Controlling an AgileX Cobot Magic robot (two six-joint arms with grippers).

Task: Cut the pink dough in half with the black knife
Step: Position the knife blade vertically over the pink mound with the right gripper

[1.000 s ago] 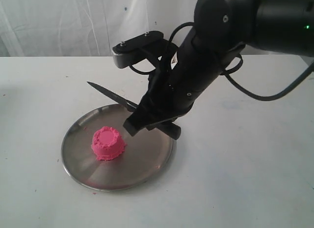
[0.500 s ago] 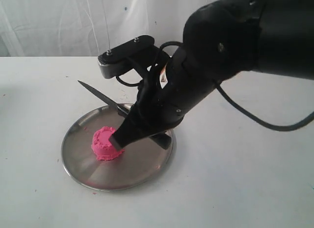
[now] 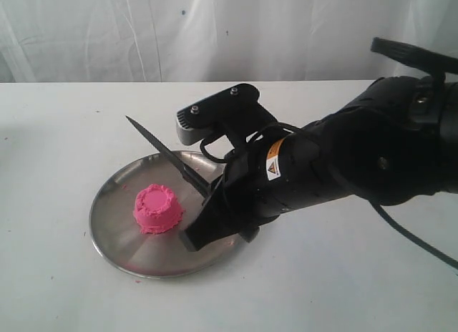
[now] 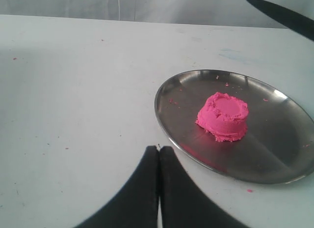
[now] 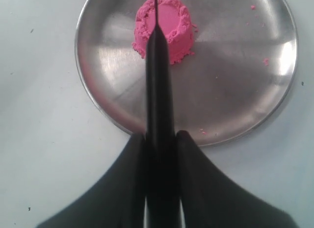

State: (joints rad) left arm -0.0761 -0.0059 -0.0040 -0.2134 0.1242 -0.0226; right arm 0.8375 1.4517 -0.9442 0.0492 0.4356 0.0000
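Observation:
The pink dough [image 3: 157, 209] is one whole dome with a flat top, left of centre on the round steel plate [image 3: 107, 239]. My right gripper [image 3: 209, 228] hangs over the plate's right part, shut on the handle of the black knife [image 3: 168, 154]. The blade slants up and back-left, above and behind the dough, touching nothing. In the right wrist view the black knife [image 5: 159, 85] runs edge-on over the middle of the pink dough [image 5: 169, 24], held between the right gripper [image 5: 161, 137] fingers. My left gripper [image 4: 159, 149] is shut and empty, just outside the plate [image 4: 167, 125]; the pink dough [image 4: 224, 116] lies beyond it.
Pink crumbs are scattered on the plate [image 5: 265, 61] and on the white table [image 4: 249, 190]. The bulky right arm [image 3: 358, 160] stretches over the table's right half. A white curtain [image 3: 107, 31] closes the back.
The right arm has dropped lower and swung to the right. The gripper and knife drew back a little from the dough, which now shows whole. The dough and the plate have not moved.

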